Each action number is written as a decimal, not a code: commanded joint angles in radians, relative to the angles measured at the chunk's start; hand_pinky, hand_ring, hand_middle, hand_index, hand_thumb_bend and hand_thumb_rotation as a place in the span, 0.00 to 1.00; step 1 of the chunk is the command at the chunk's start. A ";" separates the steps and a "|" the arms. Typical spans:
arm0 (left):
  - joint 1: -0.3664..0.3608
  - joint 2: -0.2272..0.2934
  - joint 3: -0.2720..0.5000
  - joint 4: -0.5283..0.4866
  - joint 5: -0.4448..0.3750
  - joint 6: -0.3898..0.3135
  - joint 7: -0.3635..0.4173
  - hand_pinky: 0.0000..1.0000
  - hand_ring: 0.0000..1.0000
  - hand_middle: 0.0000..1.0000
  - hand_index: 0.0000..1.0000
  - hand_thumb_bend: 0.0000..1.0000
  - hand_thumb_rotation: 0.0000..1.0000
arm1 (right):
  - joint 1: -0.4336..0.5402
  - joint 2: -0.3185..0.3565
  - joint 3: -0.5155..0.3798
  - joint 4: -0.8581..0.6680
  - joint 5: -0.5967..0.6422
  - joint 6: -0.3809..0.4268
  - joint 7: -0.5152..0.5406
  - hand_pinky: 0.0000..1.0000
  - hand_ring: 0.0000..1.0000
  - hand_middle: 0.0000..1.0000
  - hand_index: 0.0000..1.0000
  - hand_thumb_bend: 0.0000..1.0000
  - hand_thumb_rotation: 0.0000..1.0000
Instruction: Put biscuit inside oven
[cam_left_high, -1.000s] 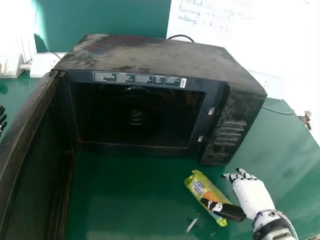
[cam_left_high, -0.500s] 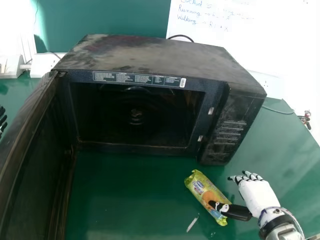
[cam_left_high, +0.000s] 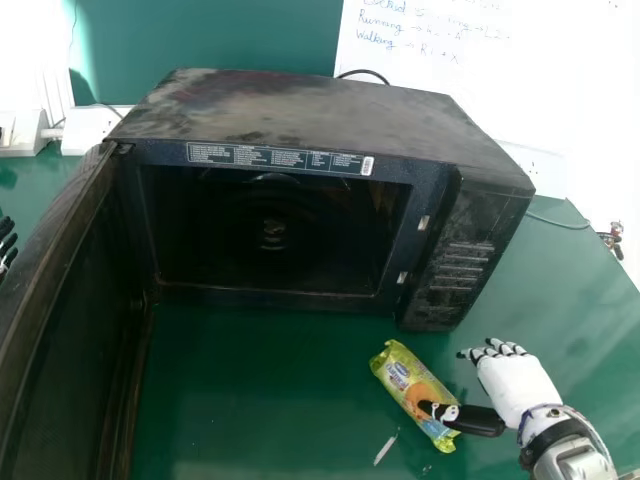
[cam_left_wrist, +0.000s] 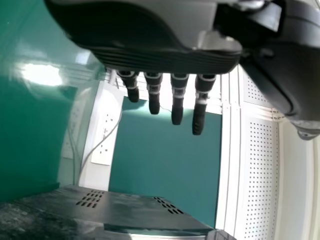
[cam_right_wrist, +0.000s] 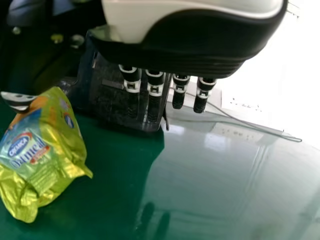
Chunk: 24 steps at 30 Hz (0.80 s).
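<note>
The black oven (cam_left_high: 270, 230) has its door (cam_left_high: 60, 300) swung wide at the left; its cavity is dark. On the green table before its right side lies the yellow-green biscuit packet (cam_left_high: 408, 380). My right hand (cam_left_high: 515, 388) is just right of the packet, fingers extended, its thumb over the packet's near part. In the right wrist view the packet (cam_right_wrist: 47, 150) lies beside the thumb of my right hand (cam_right_wrist: 185, 55), whose fingers are straight. My left hand (cam_left_high: 6, 243) is beyond the door at the left edge; in the left wrist view the fingers of my left hand (cam_left_wrist: 165, 55) are straight.
A small pale strip (cam_left_high: 385, 450) lies on the table (cam_left_high: 250, 400) near the packet. White socket boxes (cam_left_high: 90, 128) and cables are behind the oven at the left. A whiteboard with handwriting (cam_left_high: 480, 80) stands behind.
My right hand has shifted slightly right, its thumb sliding back along the packet. The packet stays in place. My left hand has barely moved at the view's edge.
</note>
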<state>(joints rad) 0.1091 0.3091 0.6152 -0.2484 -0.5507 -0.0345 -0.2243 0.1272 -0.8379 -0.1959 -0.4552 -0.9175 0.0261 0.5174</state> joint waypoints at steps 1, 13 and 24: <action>0.015 -0.005 -0.003 -0.023 0.006 0.004 0.009 1.00 0.97 0.93 0.83 1.00 1.00 | -0.009 -0.008 0.013 -0.021 -0.008 0.000 0.013 1.00 0.91 0.92 0.91 0.97 0.70; 0.017 -0.007 -0.008 -0.024 0.004 -0.002 0.005 1.00 0.97 0.92 0.83 1.00 1.00 | -0.020 0.013 0.063 -0.068 -0.037 0.009 0.054 1.00 0.90 0.91 0.91 0.98 0.73; 0.012 -0.015 -0.017 -0.028 0.016 -0.008 0.009 1.00 0.97 0.92 0.83 1.00 1.00 | -0.023 0.041 0.079 -0.105 -0.028 0.010 0.067 0.99 0.89 0.90 0.90 0.96 0.71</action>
<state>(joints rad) 0.1111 0.3028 0.6053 -0.2691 -0.5411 -0.0345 -0.2172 0.1014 -0.8042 -0.1202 -0.5405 -0.9510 0.0390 0.5802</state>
